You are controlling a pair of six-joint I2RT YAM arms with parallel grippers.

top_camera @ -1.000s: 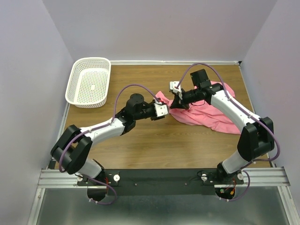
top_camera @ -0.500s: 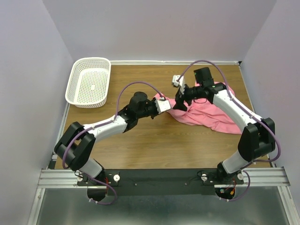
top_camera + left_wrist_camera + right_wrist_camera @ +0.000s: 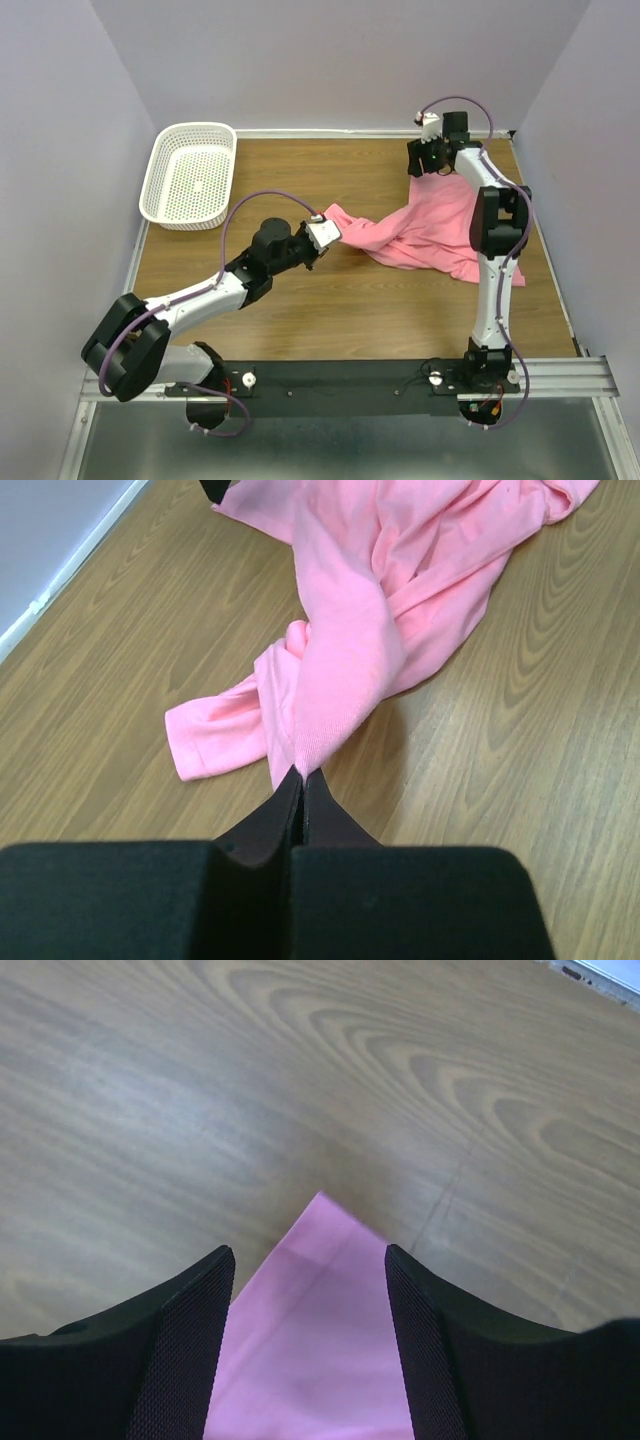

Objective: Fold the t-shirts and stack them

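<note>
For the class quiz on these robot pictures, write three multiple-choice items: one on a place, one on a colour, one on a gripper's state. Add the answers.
1. Where on the table does the white basket stand?
A) far left corner
B) near right corner
C) centre

2. What colour is the t-shirt?
A) white
B) blue
C) pink

3. How is the left gripper?
A) open over the basket
B) shut on the t-shirt
C) open on bare wood

Answers:
1 A: the top view shows it in the far left corner, by the walls.
2 C: the fabric is pink in every view.
3 B: its wrist view shows the fingers closed on a pinch of fabric.
</note>
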